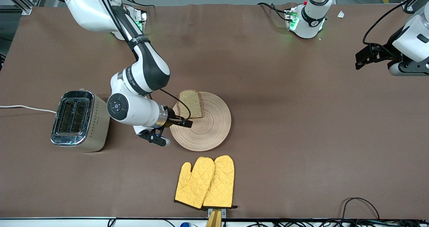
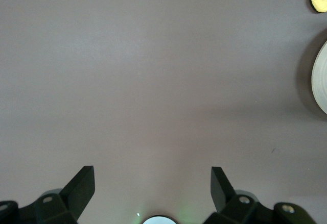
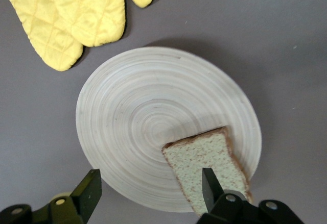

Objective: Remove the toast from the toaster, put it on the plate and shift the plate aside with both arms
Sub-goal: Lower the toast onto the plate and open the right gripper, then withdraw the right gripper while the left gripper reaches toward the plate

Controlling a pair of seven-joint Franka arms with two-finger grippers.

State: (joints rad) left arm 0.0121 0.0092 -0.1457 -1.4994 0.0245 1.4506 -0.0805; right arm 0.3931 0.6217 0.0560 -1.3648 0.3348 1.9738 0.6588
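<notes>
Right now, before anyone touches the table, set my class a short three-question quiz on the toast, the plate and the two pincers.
1. True or false: the toast lies on the plate.
2. Which is nearest to the front camera? A) toaster B) oven mitts C) plate
3. Fill in: the right pincer is open over the plate's ____.

Key:
1. True; it rests near the rim, at the plate's side farther from the front camera.
2. B
3. Edge; the left pincer waits, open, over bare table.
</notes>
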